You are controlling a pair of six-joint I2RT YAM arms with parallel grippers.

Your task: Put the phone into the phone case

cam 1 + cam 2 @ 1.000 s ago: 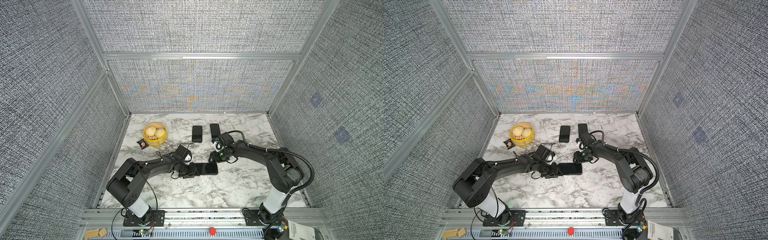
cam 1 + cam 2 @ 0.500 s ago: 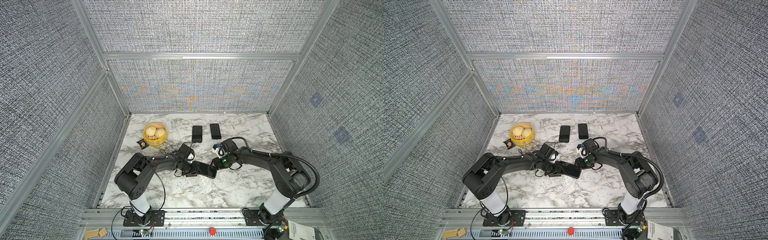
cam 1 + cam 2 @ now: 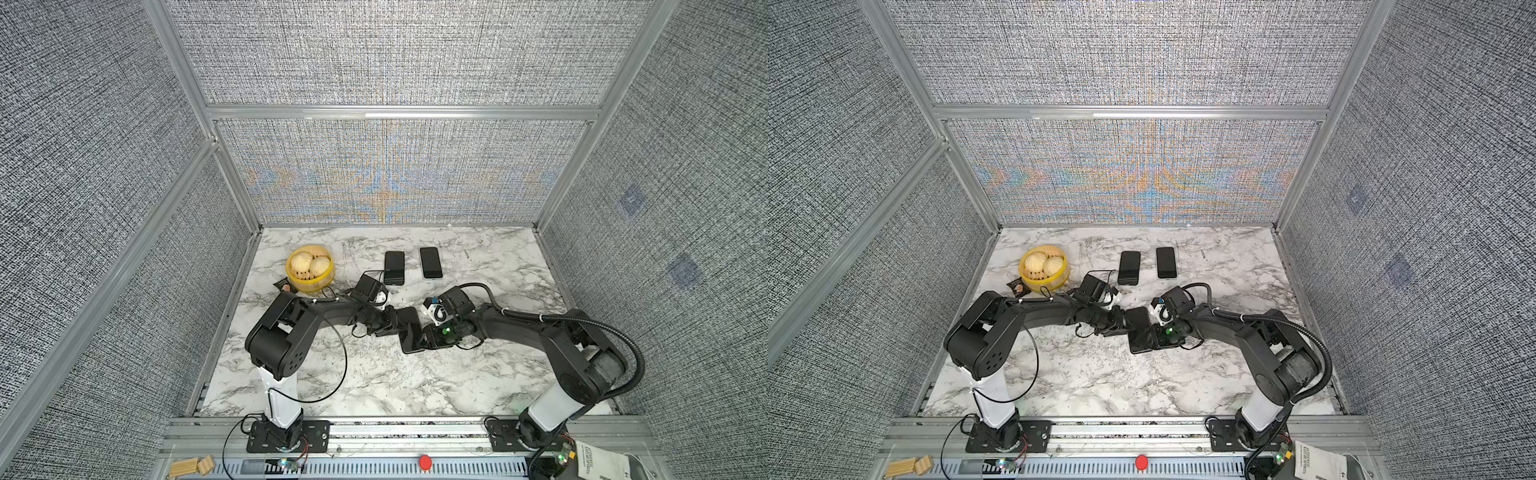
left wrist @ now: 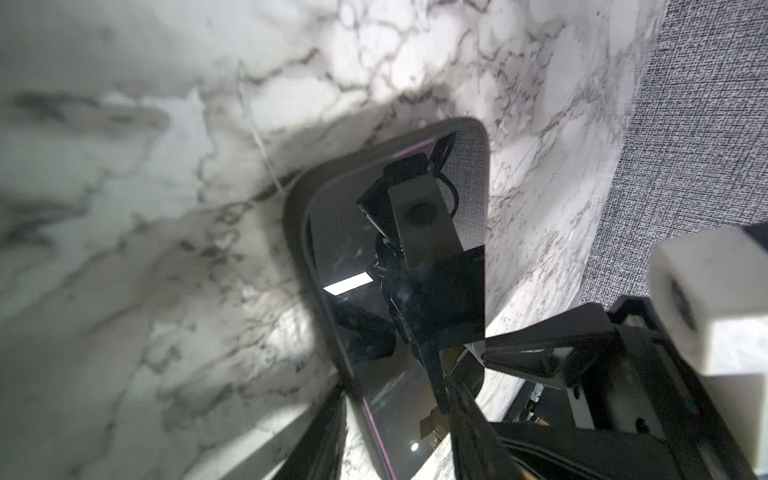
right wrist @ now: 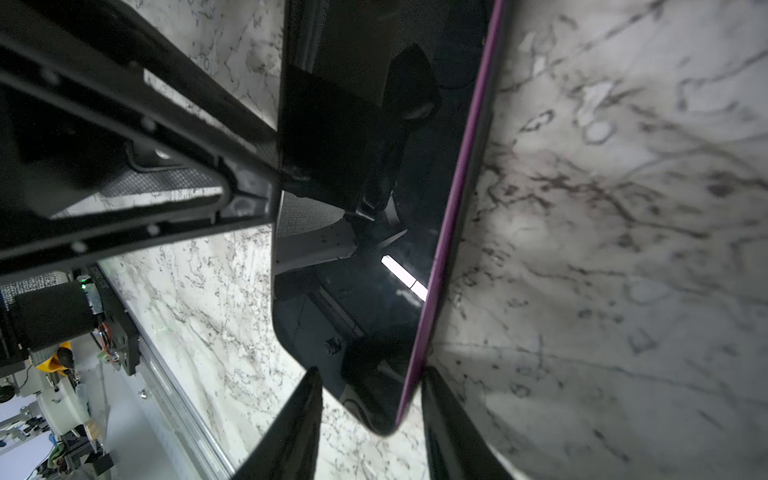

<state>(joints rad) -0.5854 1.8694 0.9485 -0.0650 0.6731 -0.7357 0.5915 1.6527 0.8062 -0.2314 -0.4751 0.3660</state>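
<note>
Holding entry, 1 lot, catalogued by position in both top views.

Item 1: phone (image 3: 409,322) (image 3: 1139,322), black glass with a purple edge. It sits near the middle of the marble table (image 3: 374,382), long axis running roughly 12 to 6 o'clock. A shadow lies under it in the left wrist view. Whether any part rests on the marble cannot be told.

Item 2: phone case (image 4: 296,249), dark grey. It shows as a rim hugging 1 long side and the far short end of the phone. Whether the phone is fully seated cannot be told.

Item 3: left gripper (image 3: 390,328) (image 4: 395,415), at 9 o'clock of the phone. Its fingers (image 4: 469,428) are part open at the phone, 1 on each side of the near long edge.

Item 4: right gripper (image 3: 426,336) (image 5: 370,374), at 4 o'clock of the phone. Its fingers (image 5: 299,424) press against both edges of the phone by a rounded corner, grasping it.

Item 5: dark handset (image 3: 394,268), flat on the table at 12 o'clock of the phone, apart from it.

Item 6: pale-edged handset (image 3: 430,263), just beside item 5 at its 3 o'clock, parallel and not touching.

Item 7: yellow steamer basket (image 3: 311,284), at 10 o'clock of the phone, holding 2 buns (image 3: 301,262).

Item 8: small dark packet (image 3: 282,286), just beside the basket at its 8 o'clock.
</note>
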